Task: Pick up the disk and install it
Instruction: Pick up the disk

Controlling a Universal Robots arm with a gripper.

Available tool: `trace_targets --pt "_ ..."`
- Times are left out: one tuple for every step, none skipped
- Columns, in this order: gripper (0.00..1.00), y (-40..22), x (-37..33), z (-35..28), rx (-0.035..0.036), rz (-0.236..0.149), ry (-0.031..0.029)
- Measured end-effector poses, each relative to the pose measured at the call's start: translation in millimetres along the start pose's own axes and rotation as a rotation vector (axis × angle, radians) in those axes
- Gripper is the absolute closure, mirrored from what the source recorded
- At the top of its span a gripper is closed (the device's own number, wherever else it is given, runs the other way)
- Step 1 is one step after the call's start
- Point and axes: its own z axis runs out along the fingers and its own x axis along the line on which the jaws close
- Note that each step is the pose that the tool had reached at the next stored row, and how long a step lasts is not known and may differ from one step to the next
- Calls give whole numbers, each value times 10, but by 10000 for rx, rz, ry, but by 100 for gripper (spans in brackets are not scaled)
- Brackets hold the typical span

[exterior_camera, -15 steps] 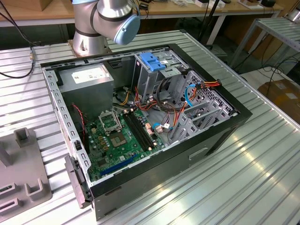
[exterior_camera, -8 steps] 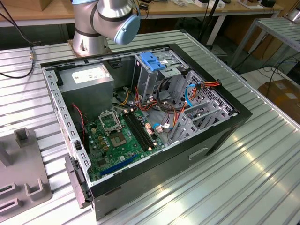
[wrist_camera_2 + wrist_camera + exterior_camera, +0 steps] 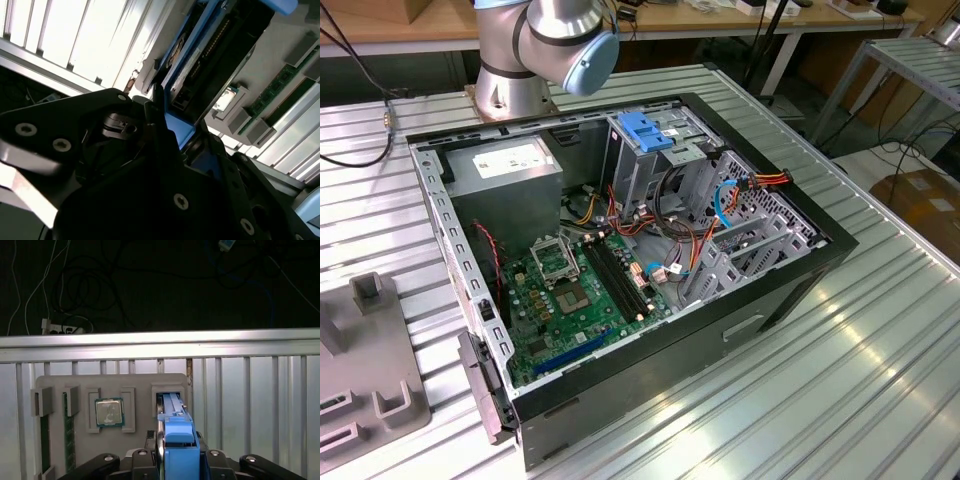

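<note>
Two fingers of the gripper [image 3: 178, 450] clamp the disk [image 3: 175, 415] by its blue bracket in the first wrist view, edge-on at a slot in the grey tray [image 3: 135, 382], probably to keep it square. Its label face is hidden, and whether its far end sits in the slot is unclear.

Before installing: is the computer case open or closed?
Open. In the exterior view the case has no side panel; the motherboard lies exposed.
</note>
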Motion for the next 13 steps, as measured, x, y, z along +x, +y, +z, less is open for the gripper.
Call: trace_targets --pt "62 0 0 0 1 -1 0" --pt "63 0 0 1 0 0 0" --pt "63 0 0 1 0 0 0" --pt "63 0 0 1 0 0 0" --pt "63 0 0 1 0 0 0" --pt "63 0 0 1 0 0 0" --pt "63 0 0 1 0 0 0" --pt "63 0 0 1 0 0 0" --pt "63 0 0 1 0 0 0" --pt "63 0 0 1 0 0 0" --pt "63 0 0 1 0 0 0" --pt "63 0 0 1 2 0 -1" --pt "63 0 0 -5 3 0 -2"
